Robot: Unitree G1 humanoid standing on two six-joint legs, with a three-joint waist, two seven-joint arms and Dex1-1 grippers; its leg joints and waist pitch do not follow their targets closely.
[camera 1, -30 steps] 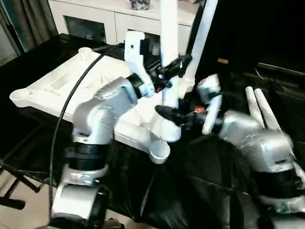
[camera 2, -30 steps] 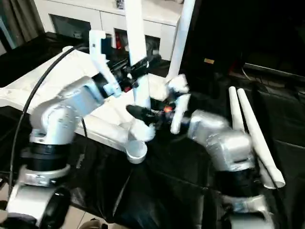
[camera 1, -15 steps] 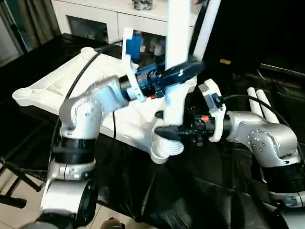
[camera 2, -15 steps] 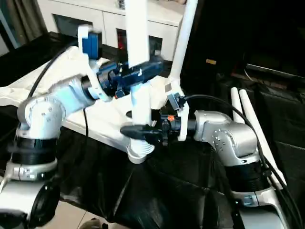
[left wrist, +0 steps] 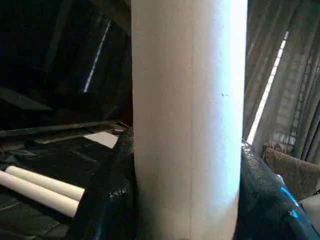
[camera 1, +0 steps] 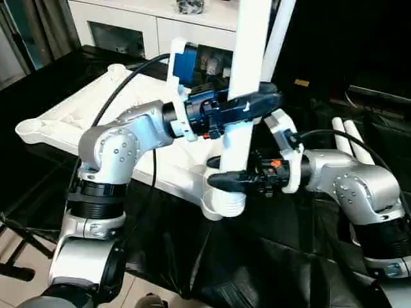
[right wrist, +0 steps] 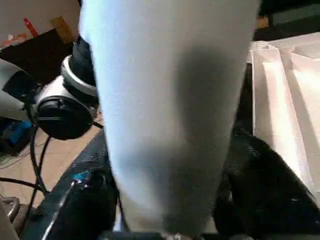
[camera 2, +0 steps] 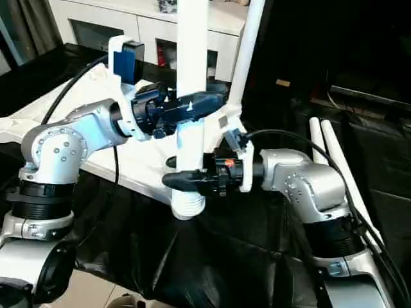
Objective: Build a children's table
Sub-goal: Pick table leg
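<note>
The tabletop (camera 1: 96, 115) lies upside down on the black-draped counter (camera 1: 270, 256), ribbed underside facing up, with its near corner socket (camera 1: 223, 200) at the counter-side edge closest to the robot. One leg (camera 1: 246, 83) is held upright, still out of that socket, tilted slightly off vertical. A second leg (camera 1: 277, 35) already stands at a far corner behind it, and two spare legs (camera 1: 352, 144) lie side by side on the counter, well apart to the robot's right. The left pincer (camera 1: 250, 106) grips the upright leg partway up, its two black fingers closed against opposite sides of the tube; the left wrist view confirms a finger (left wrist: 107, 195) pressed to each side. The right pincer (camera 1: 231, 181) grips the same leg lower down, just above the socket, fingers likewise wrapped on both sides of the tube, as the right wrist view shows. The step in hand is judged to be the seating of this leg into the near corner socket. The leg is not yet in the socket in these views. The next move calls for bringing the tube square to the socket, then pressing it straight down along its own axis with both pincers holding firm. Release only once the leg stands unaided. A remaining tilt risks jamming the tube or lifting the tabletop corner.
</note>
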